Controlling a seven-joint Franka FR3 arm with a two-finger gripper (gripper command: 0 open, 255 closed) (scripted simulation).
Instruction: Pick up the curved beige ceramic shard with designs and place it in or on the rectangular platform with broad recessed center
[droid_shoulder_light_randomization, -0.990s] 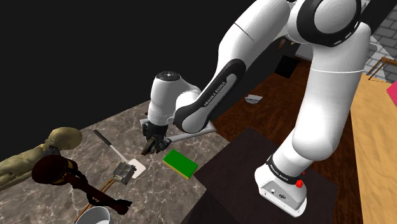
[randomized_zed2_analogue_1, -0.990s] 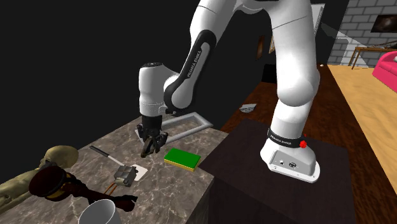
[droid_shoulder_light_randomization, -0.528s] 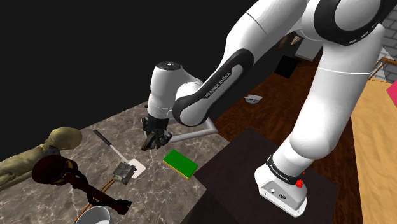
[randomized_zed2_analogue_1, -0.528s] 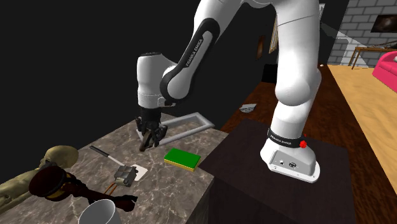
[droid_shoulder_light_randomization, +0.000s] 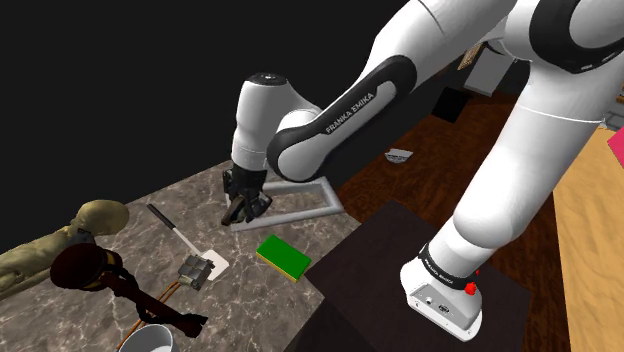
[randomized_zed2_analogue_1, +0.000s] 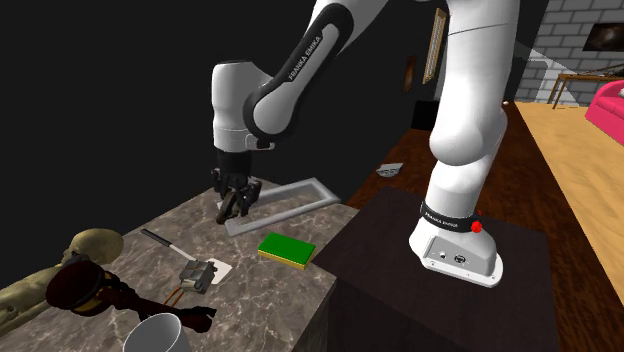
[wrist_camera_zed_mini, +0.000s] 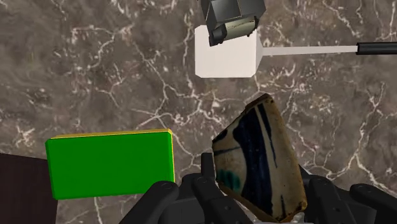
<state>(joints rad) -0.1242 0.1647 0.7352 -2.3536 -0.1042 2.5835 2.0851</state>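
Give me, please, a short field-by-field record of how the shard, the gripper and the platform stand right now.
gripper: shut on the shard, raised above the marble counter
shard: beige with dark blue designs, clasped between the fingers
platform: grey rectangular tray on the counter, nothing in its recess
gripper to platform: near its end at the shoulder view's left
off to the side of gripper: green block and white spatula, both on the counter
task state: shard lifted, not yet placed

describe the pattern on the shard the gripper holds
Beige shard with dark blue strokes and a teal patch, best seen in the wrist view.
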